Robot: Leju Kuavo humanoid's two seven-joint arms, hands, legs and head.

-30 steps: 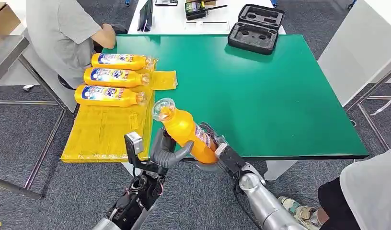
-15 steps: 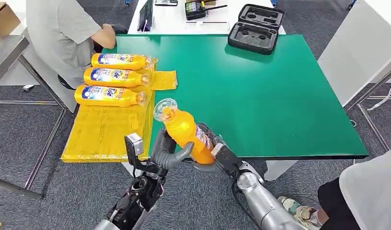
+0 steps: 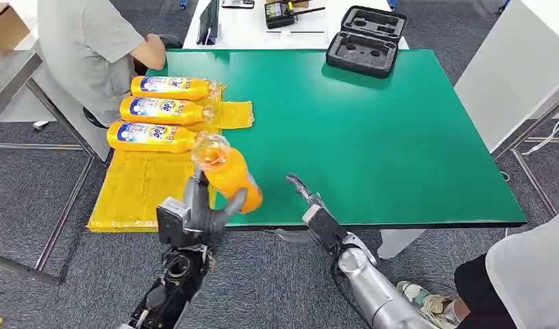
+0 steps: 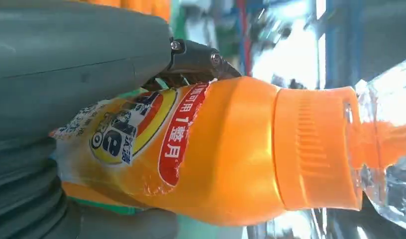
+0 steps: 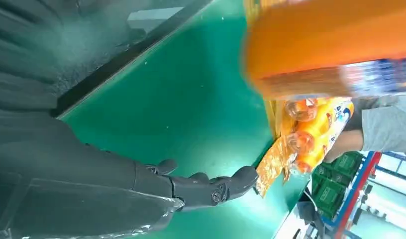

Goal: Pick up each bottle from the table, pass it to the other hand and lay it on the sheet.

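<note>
Head view first: the left hand (image 3: 209,209) is wrapped round the lower body of the orange bottle (image 3: 229,175), thumb on one side and fingers on the other, carrying it tilted with the clear cap end up, above the table's near edge just beside the sheet. Close up from the left wrist, the grip sits on the labelled belly (image 4: 141,134), which looks the right place: the body is broad there, while the ribbed neck and clear cap are narrower and likely slicker. I'd judge it a full, fairly heavy bottle of stiff plastic with a glossy wrap that could slide under a loose hold.

Nearby, the right hand (image 3: 305,199) hangs over the table edge with fingers spread and nothing in them.

Beyond lies the yellow sheet (image 3: 143,192), crinkled and lying on the green table (image 3: 400,137), with three bottles (image 3: 160,110) laid side by side at its far end. A black foam case (image 3: 366,38) sits at the far edge. A person in grey (image 3: 85,48) sits by the sheet.
</note>
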